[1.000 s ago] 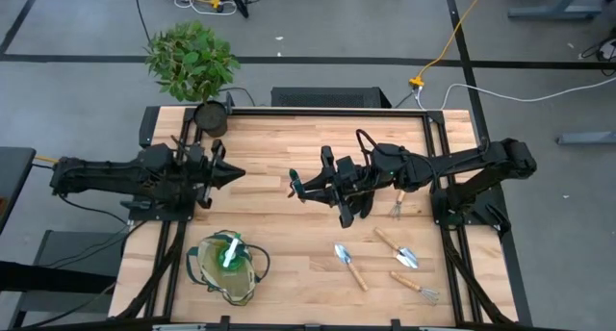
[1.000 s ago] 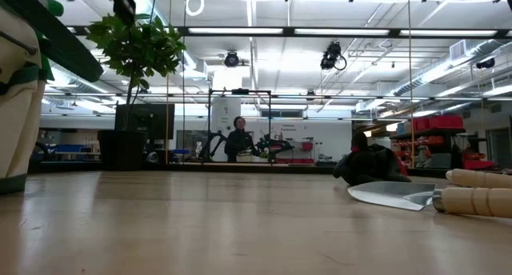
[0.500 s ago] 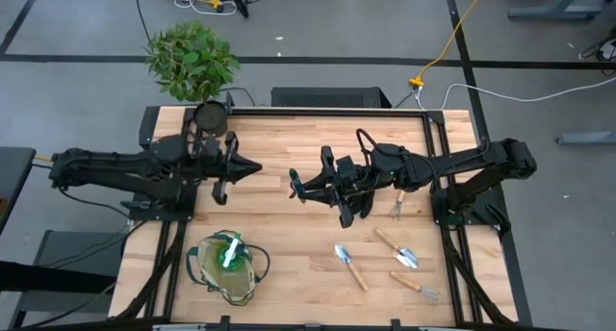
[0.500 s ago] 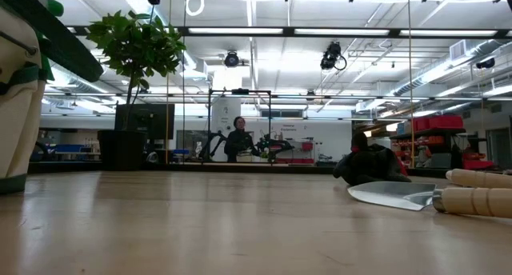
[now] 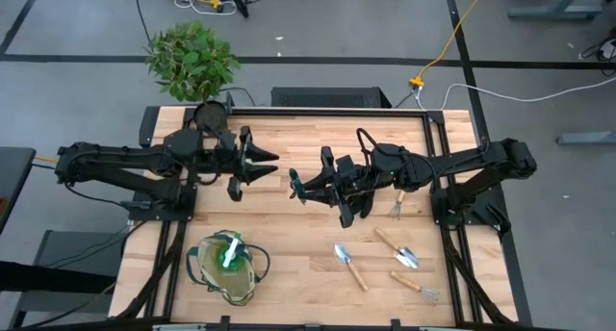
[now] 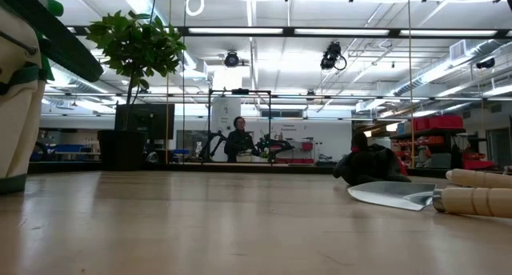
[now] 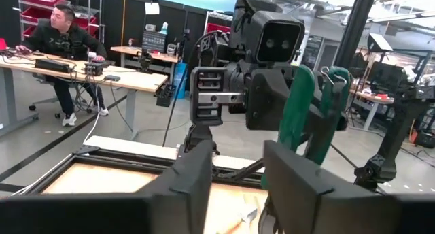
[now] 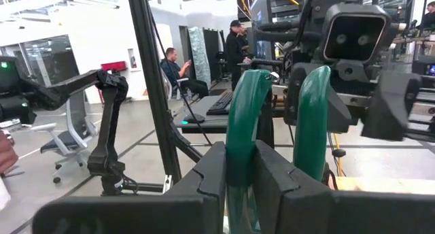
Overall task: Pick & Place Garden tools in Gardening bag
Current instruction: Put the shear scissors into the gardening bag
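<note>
Above the desk (image 5: 289, 254) centre, right gripper (image 5: 296, 187) fingers clamp the green-handled shears (image 8: 246, 118) aloft, handles pointing upward, the left gripper (image 5: 272, 164) nearing, fingers parted; gardening bag (image 5: 227, 266) lies beneath-left.

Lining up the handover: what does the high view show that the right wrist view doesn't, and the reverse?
Only the high view: the gardening bag on the left arm's side, and a trowel lying on the table. Only the right wrist view: the right gripper pinching one green handle of the pruning shears. Both: the left gripper, open, facing the shears.
</note>
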Controlling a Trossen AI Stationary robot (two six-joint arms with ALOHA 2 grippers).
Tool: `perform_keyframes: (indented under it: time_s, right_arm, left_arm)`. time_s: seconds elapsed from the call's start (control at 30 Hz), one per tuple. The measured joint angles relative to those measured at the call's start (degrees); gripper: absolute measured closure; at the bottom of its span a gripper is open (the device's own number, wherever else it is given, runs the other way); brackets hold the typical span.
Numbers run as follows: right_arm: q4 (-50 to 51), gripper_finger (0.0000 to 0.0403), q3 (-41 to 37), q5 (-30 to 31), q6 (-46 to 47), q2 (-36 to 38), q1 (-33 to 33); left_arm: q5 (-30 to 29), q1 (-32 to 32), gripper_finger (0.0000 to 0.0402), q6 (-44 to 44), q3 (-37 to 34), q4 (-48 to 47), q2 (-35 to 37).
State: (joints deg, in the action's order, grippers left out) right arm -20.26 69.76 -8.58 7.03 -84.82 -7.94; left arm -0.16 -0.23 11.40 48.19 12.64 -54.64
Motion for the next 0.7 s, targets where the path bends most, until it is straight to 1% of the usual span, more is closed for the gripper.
perform_keyframes:
  time_s: [0.1, 0.17, 0.23, 0.4, 0.53, 0.7]
  right_arm:
    - [0.08, 0.0357, 0.0, 0.11, -0.08, 0.0, 0.0]
    - [0.12, 0.0357, 0.0, 0.34, -0.41, 0.0, 0.0]
    - [0.2, 0.0357, 0.0, 2.12, -0.44, 0.0, 0.0]
    - [0.25, 0.0357, 0.0, 6.61, -2.55, 0.0, 0.02]
    - [0.27, 0.0357, 0.0, 10.45, -3.54, 0.0, 0.02]
    - [0.73, 0.0357, -0.02, 13.36, -5.08, 0.02, 0.02]
  left_arm:
    - [0.81, 0.0, 0.0222, 0.25, 1.61, -0.15, -1.41]
    - [1.54, 0.0, 0.0206, 0.25, 2.75, -0.59, -2.18]
    - [1.91, -0.02, 0.0196, 0.0, 3.47, -0.72, -2.83]
    - [1.78, 0.0, 0.0189, -0.07, 3.71, -1.1, -3.62]
    - [-1.26, 0.0, 0.0189, -0.57, 3.77, -1.15, -4.37]
    - [-3.88, 0.02, 0.0189, -0.82, 3.78, -0.43, -4.63]
